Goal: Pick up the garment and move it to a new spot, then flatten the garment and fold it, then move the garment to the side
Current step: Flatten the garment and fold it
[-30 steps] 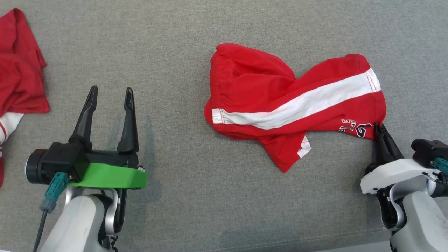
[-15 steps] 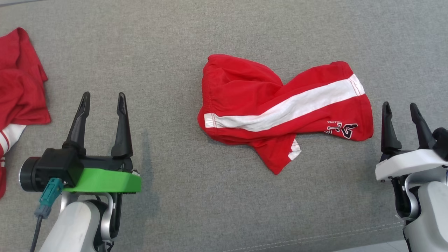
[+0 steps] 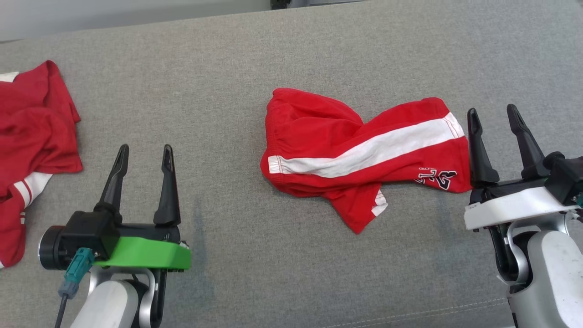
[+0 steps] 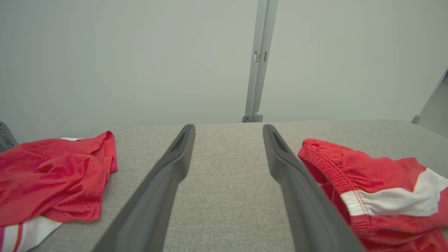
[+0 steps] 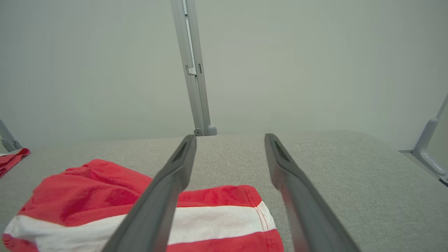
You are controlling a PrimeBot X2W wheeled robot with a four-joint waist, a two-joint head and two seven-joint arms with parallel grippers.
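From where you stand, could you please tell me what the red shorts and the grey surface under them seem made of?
Red shorts: soft matte cloth, perhaps cotton or polyester; it creases, with stitched hems and a gathered waistband. Grey surface: matte woven upholstery fabric, with visible weave and a stitched seam near the front edge.

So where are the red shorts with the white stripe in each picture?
Head view: the red cloth shorts with a white stripe lie a bit right of the middle.
Left wrist view: the shorts are at the lower right.
Right wrist view: the shorts are at the lower left.
Shared landmark: the crumpled red cloth pile sits at the far left in all three.
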